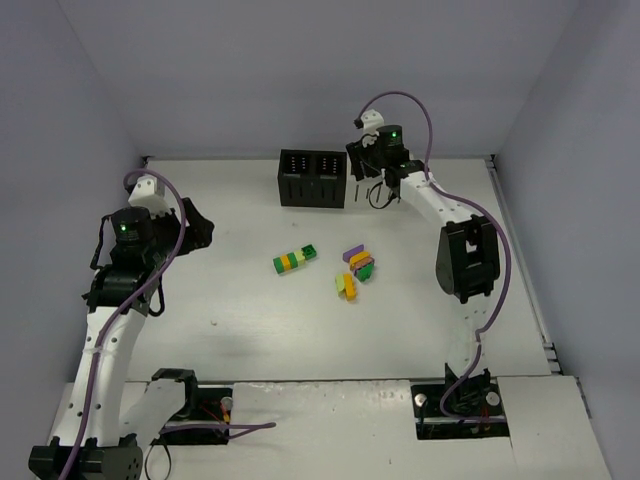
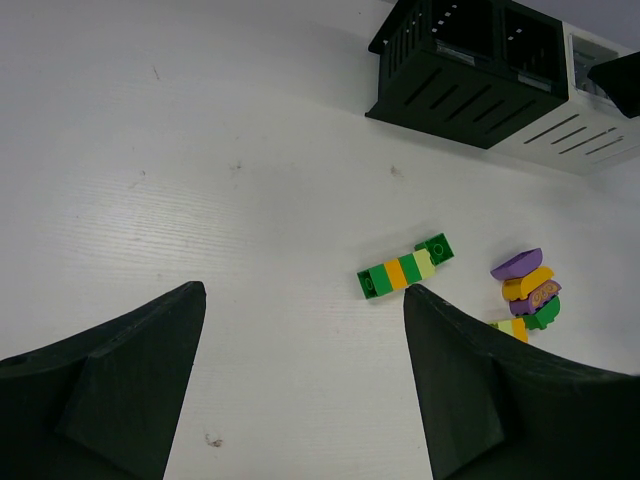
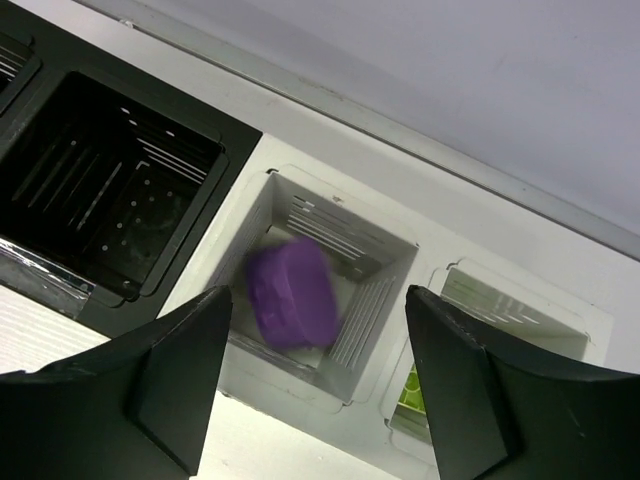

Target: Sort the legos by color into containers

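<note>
My right gripper (image 3: 318,300) is open above a white bin (image 3: 395,250). A blurred purple brick (image 3: 292,292) is inside that bin, clear of the fingers. A lime green brick (image 3: 412,392) lies in the white bin to its right (image 3: 520,310). Two black bins (image 1: 312,178) stand left of them. A joined green, orange and lime strip (image 1: 295,259) (image 2: 405,267) and a small pile of purple, orange and green bricks (image 1: 355,272) (image 2: 528,290) lie mid-table. My left gripper (image 2: 305,295) is open and empty, well left of the strip (image 1: 195,232).
The bins stand at the back of the white table (image 1: 250,320) near the rear wall. The right arm's elbow (image 1: 466,258) hangs right of the brick pile. Grey walls close in the sides.
</note>
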Controlling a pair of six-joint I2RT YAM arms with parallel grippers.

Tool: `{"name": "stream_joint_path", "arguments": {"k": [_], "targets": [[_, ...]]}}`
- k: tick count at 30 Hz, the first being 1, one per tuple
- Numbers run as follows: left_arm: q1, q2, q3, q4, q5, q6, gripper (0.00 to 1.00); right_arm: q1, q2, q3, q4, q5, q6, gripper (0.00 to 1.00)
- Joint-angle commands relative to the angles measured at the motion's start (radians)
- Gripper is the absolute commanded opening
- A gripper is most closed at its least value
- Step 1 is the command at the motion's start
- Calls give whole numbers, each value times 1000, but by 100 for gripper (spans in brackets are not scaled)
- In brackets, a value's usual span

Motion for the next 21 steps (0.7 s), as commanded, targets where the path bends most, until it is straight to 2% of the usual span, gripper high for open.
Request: {"name": "stream_joint_path", "arguments": {"k": [1, 5, 10, 15, 18, 21], "targets": [[8, 3, 44, 43, 13, -3, 74, 1, -63, 51, 49, -26, -5, 68], [8, 3, 42, 43, 12, -3, 74, 4, -92, 37, 48, -41, 7, 72], [10, 0, 44, 43, 12, -3, 74, 50, -182, -68, 51, -56, 48, 63], [10, -2, 44, 41, 12, -4, 74, 141, -258, -206, 68, -4, 128, 54], [10, 0, 42, 41, 16, -4, 74, 213, -278, -276, 74, 48, 174, 53], [10, -2, 42, 43, 15, -4, 74, 267, -270, -323, 86, 68, 260, 56]]}}
